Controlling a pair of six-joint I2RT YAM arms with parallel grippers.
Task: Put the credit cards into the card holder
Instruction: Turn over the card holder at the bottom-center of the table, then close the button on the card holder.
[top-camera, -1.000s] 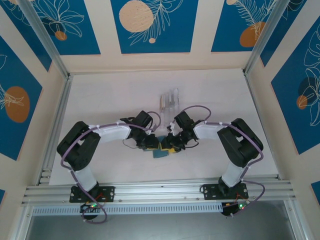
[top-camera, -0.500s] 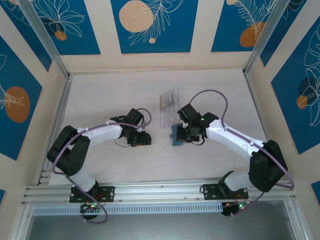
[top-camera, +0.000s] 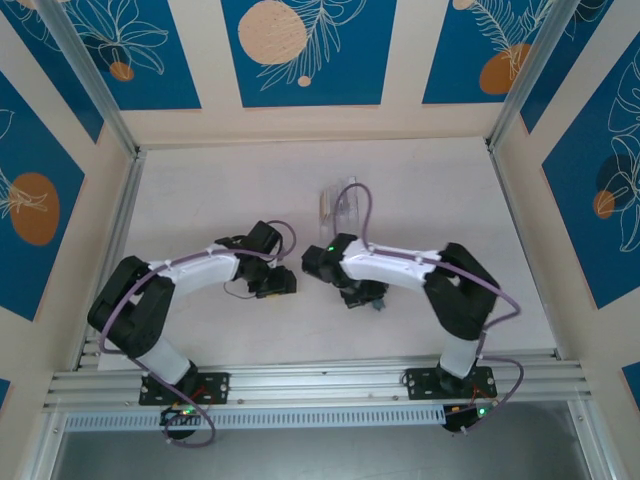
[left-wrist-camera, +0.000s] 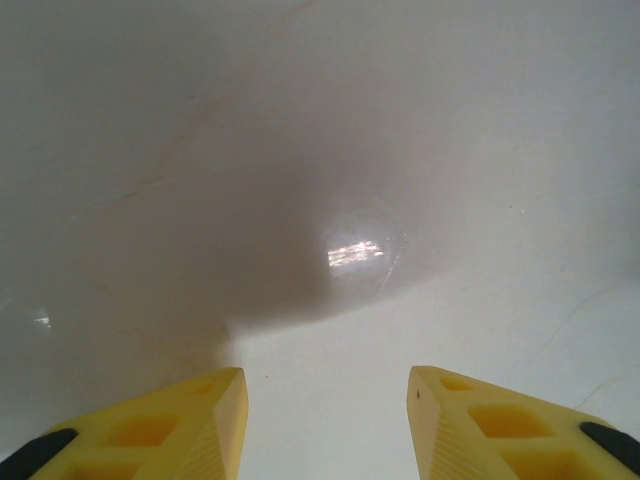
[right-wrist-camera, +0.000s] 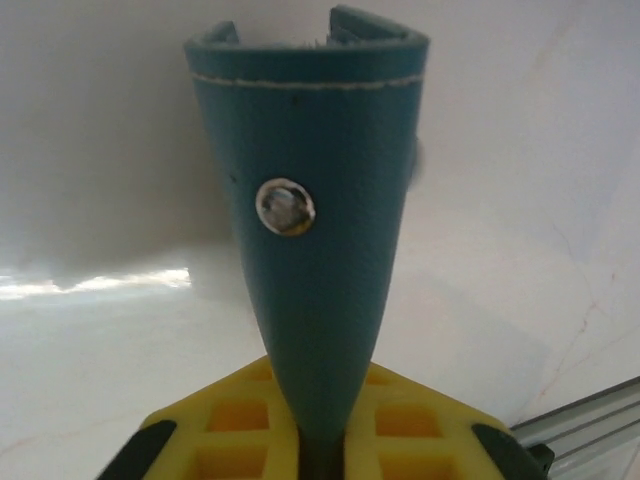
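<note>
My right gripper (right-wrist-camera: 325, 405) is shut on the card holder (right-wrist-camera: 315, 150), a slate-teal folded wallet with pale stitching and a round metal snap. The wallet sticks straight out from between the yellow fingers (right-wrist-camera: 240, 420), its folded end pinched and its far end spread open, above the white table. From above, the right gripper (top-camera: 362, 296) hangs at the table's middle, its arm stretched leftward. My left gripper (left-wrist-camera: 325, 390) is open with bare table between its yellow fingers (left-wrist-camera: 190, 420); from above it (top-camera: 280, 285) sits just left of the right one. The credit cards are out of view.
A clear acrylic slotted rack (top-camera: 338, 203) stands on the white table (top-camera: 200, 200) behind the two grippers. Aluminium rails (top-camera: 320, 380) run along the near edge and both sides. Patterned blue walls enclose the workspace.
Both grippers were together at the wallet. The left gripper let go, opened and drew back left. The right arm carried the wallet a little to the right, lifting and turning it.
</note>
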